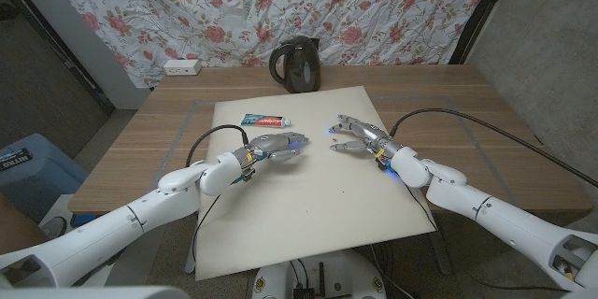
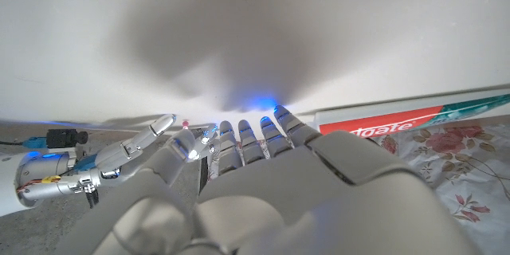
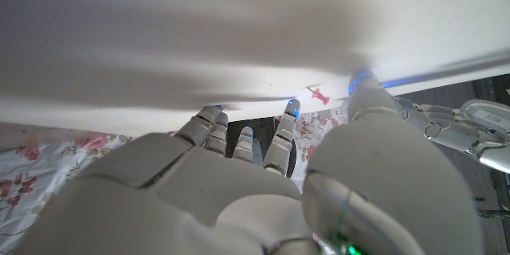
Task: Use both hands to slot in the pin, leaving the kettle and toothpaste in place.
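A small red pin (image 3: pixel 319 96) lies on the white board (image 1: pixel 308 196), between my right hand's thumb and index fingertips (image 3: pixel 292 108); the left wrist view shows the pin (image 2: pixel 184 119) as a red speck. My right hand (image 1: pixel 356 136) hovers over the board's middle right, fingers spread, holding nothing. Facing it from the left, my left hand (image 1: pixel 279 143) stretches its fingers over the board with nothing in them. A toothpaste tube (image 1: pixel 264 121) lies behind the left hand. The black kettle (image 1: pixel 297 65) stands beyond the board's far edge.
The board covers the middle of the wooden table (image 1: pixel 467 103). A white power strip (image 1: pixel 181 66) sits at the far left corner. Black cables (image 1: pixel 448 117) trail from both wrists across the table. A flowered cloth (image 1: pixel 280 0) hangs behind.
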Robot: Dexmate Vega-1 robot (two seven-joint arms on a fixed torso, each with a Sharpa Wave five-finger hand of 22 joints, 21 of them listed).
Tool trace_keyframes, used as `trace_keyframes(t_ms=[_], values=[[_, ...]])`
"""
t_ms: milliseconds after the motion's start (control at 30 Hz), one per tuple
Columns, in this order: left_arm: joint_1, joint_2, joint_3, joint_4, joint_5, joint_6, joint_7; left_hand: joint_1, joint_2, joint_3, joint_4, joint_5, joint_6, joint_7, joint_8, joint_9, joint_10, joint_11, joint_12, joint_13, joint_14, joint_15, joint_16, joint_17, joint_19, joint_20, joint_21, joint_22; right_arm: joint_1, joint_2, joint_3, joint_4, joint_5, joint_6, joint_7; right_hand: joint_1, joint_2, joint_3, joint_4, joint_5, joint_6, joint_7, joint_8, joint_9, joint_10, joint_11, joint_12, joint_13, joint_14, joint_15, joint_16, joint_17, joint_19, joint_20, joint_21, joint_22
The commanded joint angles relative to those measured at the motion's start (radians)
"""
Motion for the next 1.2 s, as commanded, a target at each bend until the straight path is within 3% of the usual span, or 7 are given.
trace_keyframes(t_ms=[33,433,700,1000,1200], values=[[0.014,0.001,-0.025,0.020,-0.016,-0.051,0.069,0.008,0.097,-0.004,-0.001,-0.002,-0.003,0.000,0.003,0.001,-0.005,-0.005,0.004,0.003,-0.001,-0.075,0.006,0.003,0.003,-0.111,-0.002,0.002,-0.018,-0.006,0.002,-0.052,-0.011,-0.035,-0.007,-0.007,-0.002,-0.003,0.006,0.003,-0.018,0.002,-0.015,0.001,-0.011,0.006,0.008,0.005,-0.007,0.004,0.000,0.004,-0.003,0.007,0.007,0.002],[0.054,0.009,-0.071,0.006,-0.047,-0.066,0.130,0.003,0.092,-0.002,0.005,-0.001,0.000,0.002,0.007,0.001,0.008,-0.001,0.011,0.003,0.005,-0.076,0.008,0.003,0.009,-0.108,0.000,0.002,-0.046,-0.021,0.017,-0.112,-0.012,-0.063,-0.014,-0.049,0.009,-0.011,0.022,-0.005,-0.038,0.003,-0.034,-0.001,0.026,0.010,0.022,0.004,0.009,0.003,0.009,0.006,0.002,0.003,0.012,0.003],[0.065,-0.016,-0.090,0.034,-0.063,-0.068,0.193,-0.003,0.088,-0.002,0.012,-0.001,0.006,0.003,0.010,0.001,0.015,-0.001,0.014,0.003,0.010,-0.072,0.009,0.003,0.014,-0.104,0.001,0.002,-0.050,-0.026,0.033,-0.110,0.017,-0.020,-0.017,-0.121,0.016,-0.031,0.048,-0.022,-0.097,0.026,-0.073,-0.004,0.024,0.015,0.016,0.004,0.002,0.006,0.007,0.007,-0.005,0.006,0.010,0.003],[0.079,-0.035,-0.111,0.057,-0.117,-0.088,0.231,-0.006,0.085,0.000,0.015,0.000,0.009,0.002,0.011,0.001,0.019,0.000,0.015,0.002,0.016,-0.070,0.010,0.003,0.019,-0.101,0.002,0.002,-0.041,-0.018,0.051,-0.089,0.043,0.019,-0.025,-0.172,0.029,-0.042,0.070,-0.035,-0.129,0.044,-0.092,-0.004,0.030,0.023,0.018,0.004,0.003,0.010,0.008,0.008,-0.009,0.012,0.010,0.003],[0.077,-0.062,-0.123,0.095,-0.162,-0.108,0.260,-0.007,0.084,0.001,0.016,0.001,0.012,0.004,0.012,0.001,0.020,0.001,0.015,0.002,0.017,-0.068,0.009,0.002,0.019,-0.100,0.002,0.002,-0.034,-0.010,0.060,-0.082,0.040,0.024,-0.042,-0.202,0.033,-0.051,0.080,-0.043,-0.141,0.050,-0.102,-0.006,0.043,0.019,0.021,0.003,0.009,-0.006,0.011,0.007,-0.005,0.001,0.011,0.002]])
